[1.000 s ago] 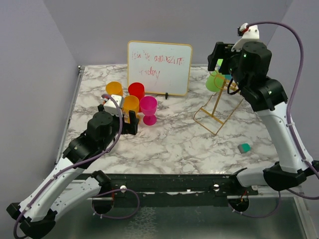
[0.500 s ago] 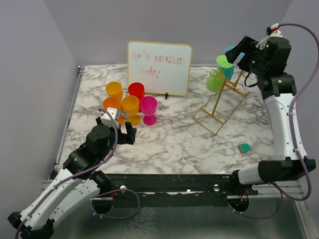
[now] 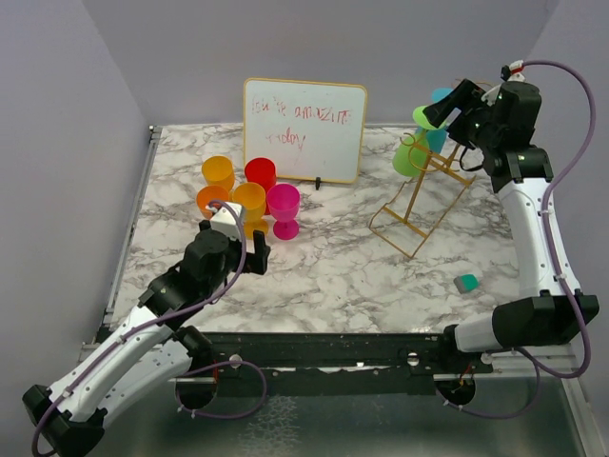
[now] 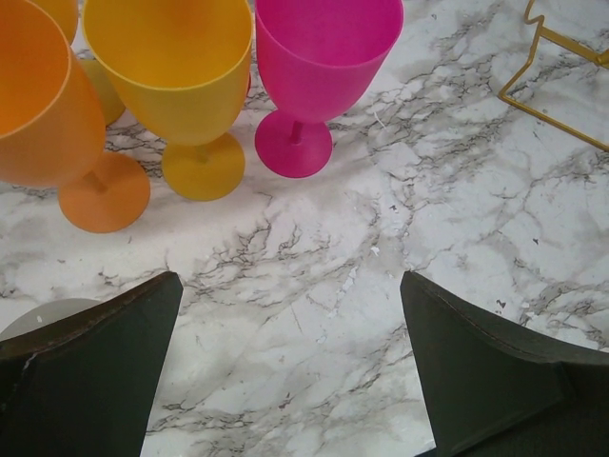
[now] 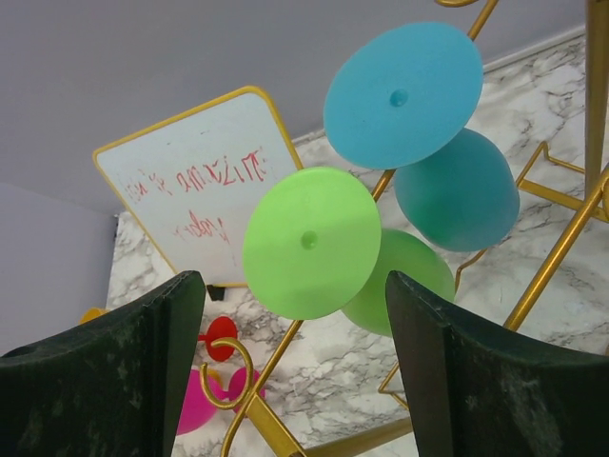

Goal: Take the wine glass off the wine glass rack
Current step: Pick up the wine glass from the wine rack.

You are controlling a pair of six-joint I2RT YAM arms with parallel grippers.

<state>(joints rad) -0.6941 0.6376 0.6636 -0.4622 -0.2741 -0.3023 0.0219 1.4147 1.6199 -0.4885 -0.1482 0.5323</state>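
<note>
The gold wire rack (image 3: 416,207) stands at the back right of the marble table. A green wine glass (image 3: 409,155) and a blue one (image 3: 437,135) hang upside down on its rails. My right gripper (image 3: 440,111) is open and empty, level with the round feet of the glasses at the rack's top. In the right wrist view the green foot (image 5: 309,241) lies between my fingers without touching them. The blue foot (image 5: 402,95) is above it and a gold rail (image 5: 271,367) below. My left gripper (image 3: 251,250) is open and empty over the table (image 4: 314,343).
A white dry-erase board (image 3: 304,130) stands at the back. Several glasses stand left of centre: orange (image 4: 38,105), yellow (image 4: 176,71), pink (image 4: 319,57) and red (image 3: 260,173). A small teal block (image 3: 465,283) lies at the front right.
My right wrist turned and came lower beside the rack, the gripper now facing the hanging glasses' feet. My left gripper came lower in front of the standing glasses.
</note>
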